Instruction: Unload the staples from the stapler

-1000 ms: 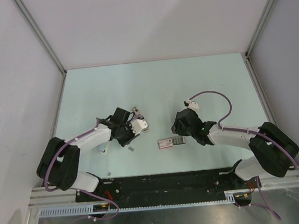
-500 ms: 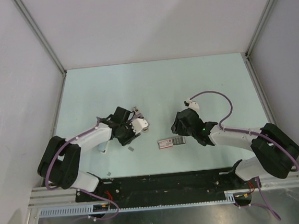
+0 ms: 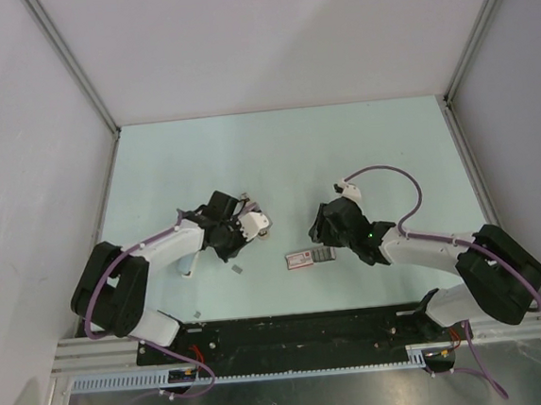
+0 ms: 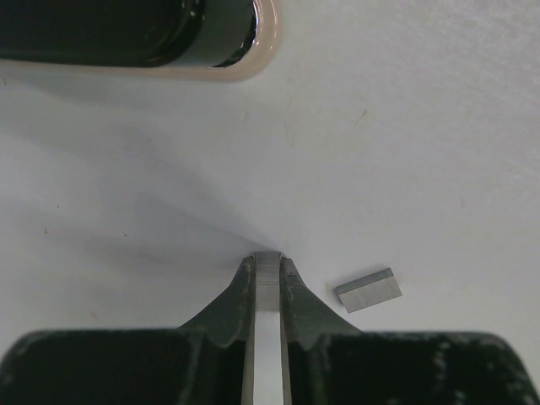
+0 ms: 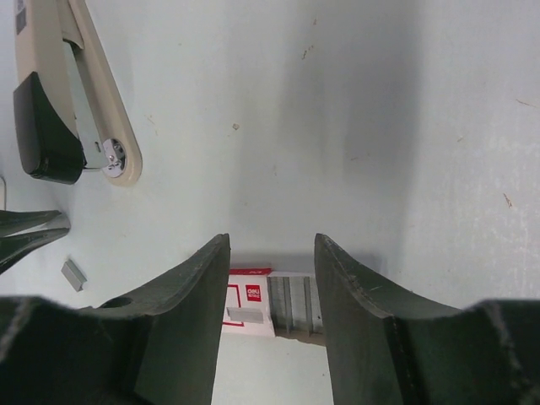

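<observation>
The stapler [image 5: 59, 93] lies open on the table, beige with a black end; it also shows in the top view [image 3: 253, 223] and at the upper edge of the left wrist view [image 4: 135, 34]. My left gripper [image 4: 267, 261] is shut on a short grey staple strip [image 4: 267, 283], its tips at the table just near of the stapler [image 3: 238, 252]. A second loose staple strip [image 4: 368, 289] lies beside the tips [image 3: 240, 271]. My right gripper [image 5: 270, 245] is open and empty, hovering over the flat staple box [image 5: 270, 304].
The pink-and-dark staple box [image 3: 310, 257] lies between the two arms with rows of staples showing in it. Another small grey piece [image 3: 197, 313] lies near the left arm's base. White walls enclose the table on three sides.
The left gripper has barely moved beside the stapler. The right arm has crept slightly left. Nothing was let go.
</observation>
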